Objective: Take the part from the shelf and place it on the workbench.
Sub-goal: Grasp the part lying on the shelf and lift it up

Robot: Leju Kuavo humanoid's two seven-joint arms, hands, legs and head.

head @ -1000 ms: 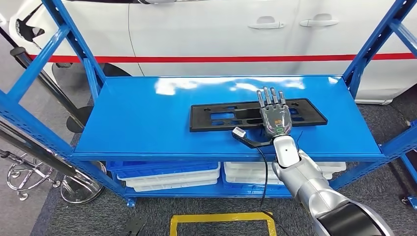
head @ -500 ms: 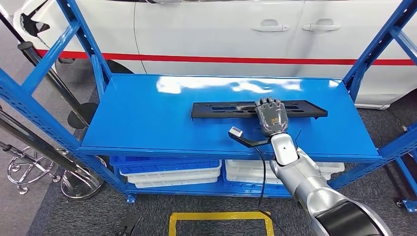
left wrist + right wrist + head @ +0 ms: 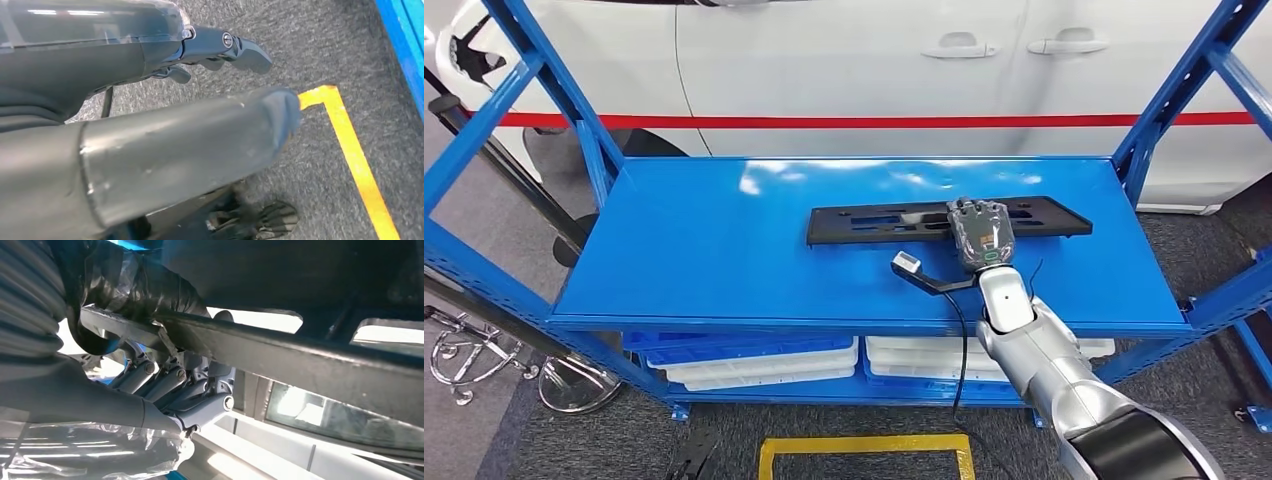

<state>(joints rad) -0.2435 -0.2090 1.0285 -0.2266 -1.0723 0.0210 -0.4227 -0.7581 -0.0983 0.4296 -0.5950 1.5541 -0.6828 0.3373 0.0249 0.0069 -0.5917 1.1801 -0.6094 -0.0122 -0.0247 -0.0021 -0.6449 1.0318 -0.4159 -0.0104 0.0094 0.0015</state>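
Note:
The part (image 3: 874, 222) is a long flat black plastic panel with cut-outs, lying crosswise on the blue shelf top (image 3: 724, 250). My right hand (image 3: 980, 234) reaches over the shelf's front edge and grips the part right of its middle, fingers curled over its far edge. The part stands tilted, with one long edge raised. In the right wrist view the grey fingers (image 3: 170, 382) wrap under the part's black rail (image 3: 310, 360). My left hand (image 3: 190, 145) hangs beside my body over grey carpet, holding nothing, thumb and fingers (image 3: 230, 47) apart.
Blue uprights (image 3: 1169, 100) frame the shelf on both sides. A white car (image 3: 854, 60) with a red stripe stands close behind it. White and blue bins (image 3: 754, 358) sit on the lower level. A yellow floor marking (image 3: 864, 445) lies in front, and chrome stands (image 3: 484, 350) at the left.
My right hand's fingers, flat on the part a second ago, have curled around it, and the part has tipped up from lying flat. The camera has shifted slightly.

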